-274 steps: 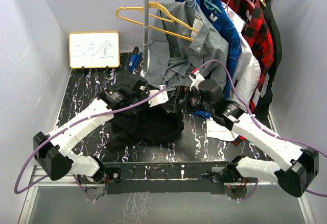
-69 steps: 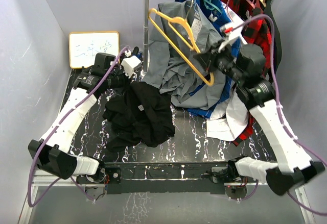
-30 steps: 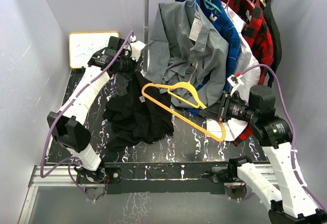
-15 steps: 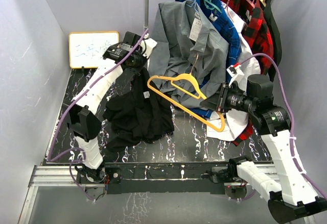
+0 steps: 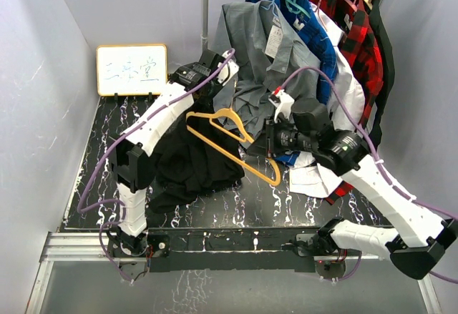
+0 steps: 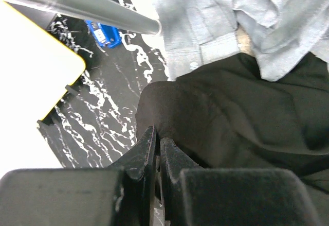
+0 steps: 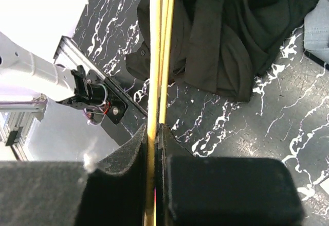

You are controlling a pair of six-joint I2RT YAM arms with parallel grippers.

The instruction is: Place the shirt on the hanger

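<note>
Left wrist view has the left gripper [image 6: 157, 138] pinched shut on a raised fold of the large plain black soft-fabric shirt [image 6: 231, 113], with the cloth drooping from the fingers toward the black, white-veined marble-pattern tabletop [image 6: 103, 107]. On the right wrist view the right gripper [image 7: 156, 129] is clamped on a straight bar of the thin yellow-orange plastic hanger [image 7: 160, 40], which runs out above the shirt's crumpled lower part. From the top external view, the hanger is held tilted in the air between the two arms. Its far end is near the lifted cloth but outside it, and most of the shirt lies heaped on the table near the left arm. I judge the task to be at an early-middle stage: both things are grasped, but no part of the hanger is inside the shirt. Feeding it through the neck opening and seating both shoulders remain. The yellow-framed whiteboard [image 5: 132, 69] carries blue handwriting I cannot read. The print on the paper tag [image 5: 274, 39] of the grey button shirt [image 5: 247, 56] is too small to read.
</note>
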